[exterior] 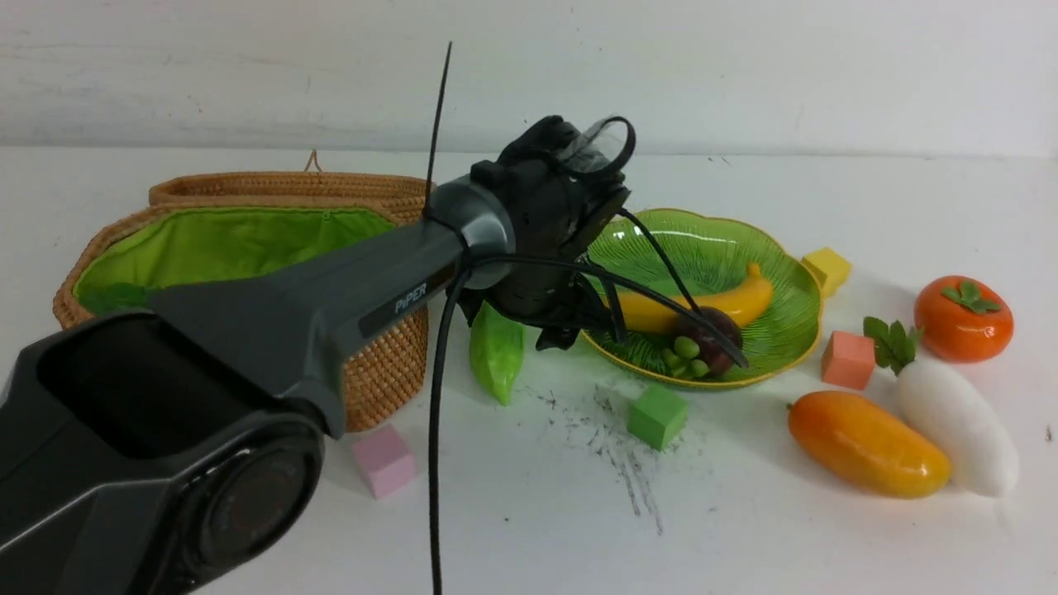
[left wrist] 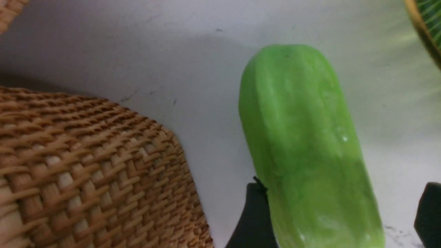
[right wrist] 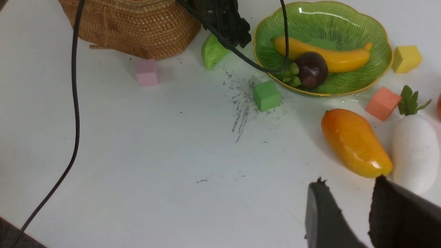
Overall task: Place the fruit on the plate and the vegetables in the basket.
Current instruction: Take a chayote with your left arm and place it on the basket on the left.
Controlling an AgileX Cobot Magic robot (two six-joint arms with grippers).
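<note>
Between the fingers of the left gripper [left wrist: 341, 193] lies the light green gourd [left wrist: 303, 144], flat on the white table [exterior: 512, 512]. Jaws stand wide. One fingertip [left wrist: 253, 217] sits against or just beside the gourd's flank; the other stands apart from it on the opposite side. Nothing is lifted.

The left arm [exterior: 331, 281] reaches forward and across from the near left. Its wrist is bent down over the gap between the basket [exterior: 384, 372] and the plate [exterior: 711, 240]. A black cable [exterior: 434, 463] hangs from the wrist.

Only the left wrist view gives the jaw spacing. In the front view the wrist housing covers the fingers, and the gourd's near end pokes out beneath it. On one side of this gripper the woven basket wall is close by. On the other side is the plate's gold rim.

The right gripper [right wrist: 349, 182] hovers over bare table, well apart from the left tool. Its fingers are narrowly parted and empty. It shows in its own wrist view alone.

Just ahead of its fingertips is the mango [right wrist: 355, 143]. The white radish [right wrist: 415, 151] lies alongside it, touching or nearly so. Farther ahead is the green cube [right wrist: 266, 95]. Beyond that, the banana [right wrist: 324, 55] and the mangosteen [right wrist: 311, 70] rest on the plate, touching each other.

The front view adds two things. The persimmon [exterior: 963, 318] sits beyond the radish's leaves. The basket's lid lies back, exposing the green lining.
</note>
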